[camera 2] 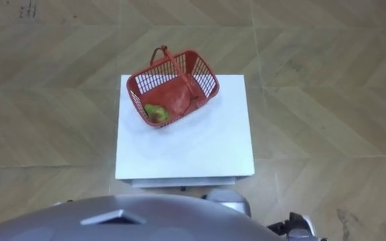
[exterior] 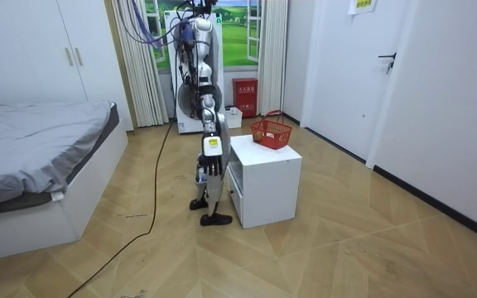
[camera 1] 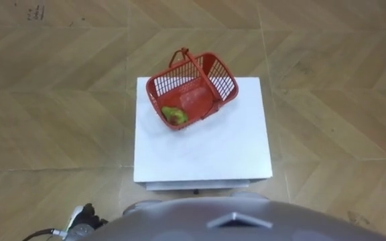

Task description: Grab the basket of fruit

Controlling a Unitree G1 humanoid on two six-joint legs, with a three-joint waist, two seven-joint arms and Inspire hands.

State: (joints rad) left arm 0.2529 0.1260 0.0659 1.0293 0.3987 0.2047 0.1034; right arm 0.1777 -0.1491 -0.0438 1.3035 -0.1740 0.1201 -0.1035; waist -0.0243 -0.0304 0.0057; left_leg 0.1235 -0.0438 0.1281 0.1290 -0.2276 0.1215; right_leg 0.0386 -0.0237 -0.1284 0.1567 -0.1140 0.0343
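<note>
I'm seeing a white box-shaped table [camera 1: 206, 154] standing on a herringbone wood floor [camera 1: 59, 100]. A red plastic mesh basket [camera 1: 191, 88] is sitting far-left on it, holding a green fruit [camera 1: 174, 115]. The right hand [exterior: 212, 163] is moving; the left hand [camera 1: 86, 221] I cannot tell.

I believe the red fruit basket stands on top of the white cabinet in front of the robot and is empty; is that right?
Not quite: the basket is not empty. A green fruit lies in it, as the left eye view shows. It does stand on top of the white cabinet in front of the robot.
</note>
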